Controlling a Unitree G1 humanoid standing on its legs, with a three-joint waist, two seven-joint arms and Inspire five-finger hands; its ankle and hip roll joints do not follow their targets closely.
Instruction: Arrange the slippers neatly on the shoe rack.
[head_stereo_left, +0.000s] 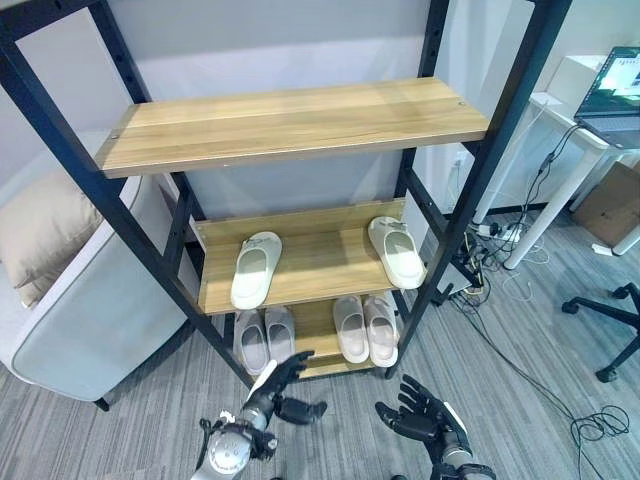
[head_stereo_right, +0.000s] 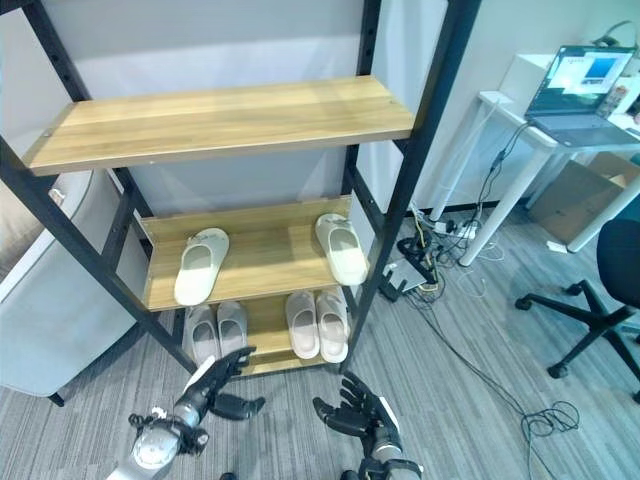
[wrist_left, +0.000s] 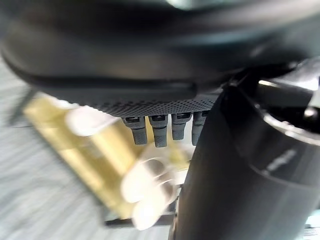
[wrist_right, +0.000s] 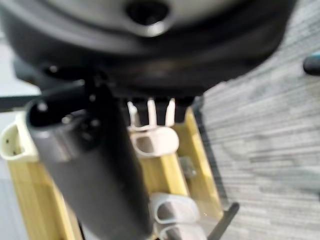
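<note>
Two pale slippers lie apart on the shoe rack's (head_stereo_left: 300, 122) middle shelf, one at its left (head_stereo_left: 256, 269), one at its right (head_stereo_left: 396, 251). Two neat pairs (head_stereo_left: 264, 339) (head_stereo_left: 366, 328) sit side by side on the bottom shelf.

Top shelf (head_stereo_left: 290, 122) bare wood, wide open from the front between the black uprights (head_stereo_left: 478, 180). Middle shelf (head_stereo_left: 320, 262) has one slipper (head_stereo_left: 255, 268) at its left, another (head_stereo_left: 396, 250) at its right, bare board between them. Bottom shelf (head_stereo_left: 312, 325) is crowded: two pairs (head_stereo_left: 264, 338) (head_stereo_left: 366, 328) side by side, a narrow strip between.
</note>
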